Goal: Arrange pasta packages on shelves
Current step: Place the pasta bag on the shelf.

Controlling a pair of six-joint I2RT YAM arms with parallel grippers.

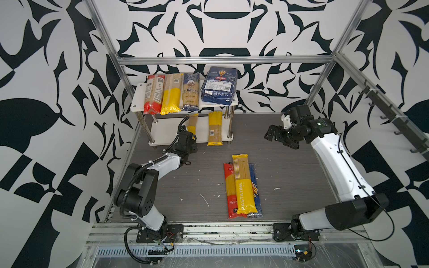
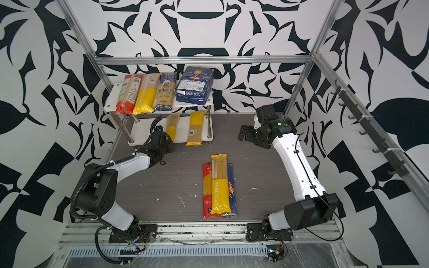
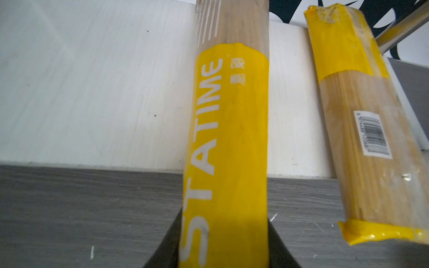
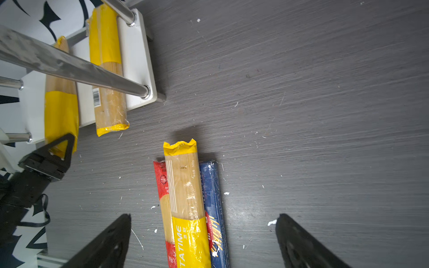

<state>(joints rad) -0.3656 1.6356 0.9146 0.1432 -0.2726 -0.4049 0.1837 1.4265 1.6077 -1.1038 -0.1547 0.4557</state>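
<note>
The shelves [image 1: 139,97] stand at the back left. The top board carries red [image 1: 154,94], yellow [image 1: 171,92] and dark-blue [image 1: 190,91] narrow pasta packages and a wide Barilla bag [image 1: 219,84]. My left gripper [image 3: 224,232] is shut on a yellow PASTATIME pack [image 3: 232,116] at the front of the lower board [image 3: 92,92]; the pack's far end reaches over that board. Beside it lies another yellow pack [image 3: 362,139], overhanging the front edge. Red [image 1: 229,192], yellow [image 1: 243,185] and blue [image 1: 256,192] packs lie together mid-table. My right gripper [image 4: 204,215] hangs open above the table, holding nothing.
Chrome posts [image 4: 69,67] join the boards at the rack's corners. Aluminium frame bars [image 1: 222,59] run behind and along both sides. The dark wood-grain tabletop [image 1: 290,181] is flecked with white chips. The patterned wall stands close behind the rack.
</note>
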